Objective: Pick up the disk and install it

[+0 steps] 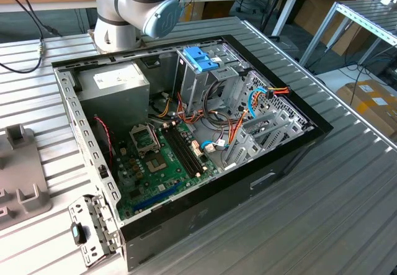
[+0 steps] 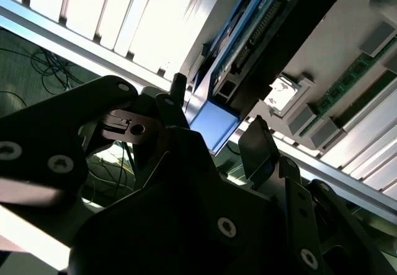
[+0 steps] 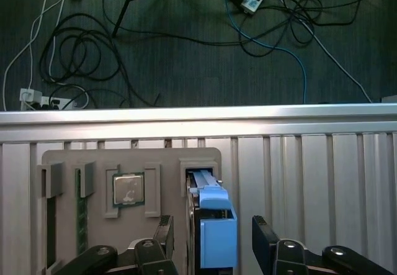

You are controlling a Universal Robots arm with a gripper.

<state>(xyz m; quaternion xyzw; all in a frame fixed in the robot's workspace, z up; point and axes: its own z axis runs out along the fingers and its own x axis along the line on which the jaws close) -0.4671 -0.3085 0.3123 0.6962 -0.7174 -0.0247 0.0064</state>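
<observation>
In the exterior view an open computer case (image 1: 186,132) lies on the slatted worktop (image 1: 347,213), with a gray holder (image 1: 25,182) at the exterior view's left of the case.

In the first wrist view the disk (image 3: 211,238) stands on its edge in a slot of the holder, beside a processor chip (image 3: 128,190). The tool (image 3: 213,226) has its fingers apart, one on each side of the disk.

In the second wrist view the disk's blue carrier end lies between the fingers.

I see the disk (image 3: 216,238), a dark drive in a bright blue carrier, standing on edge, seated in the end slot of the grey tray (image 3: 124,159), blue end uppermost
</observation>
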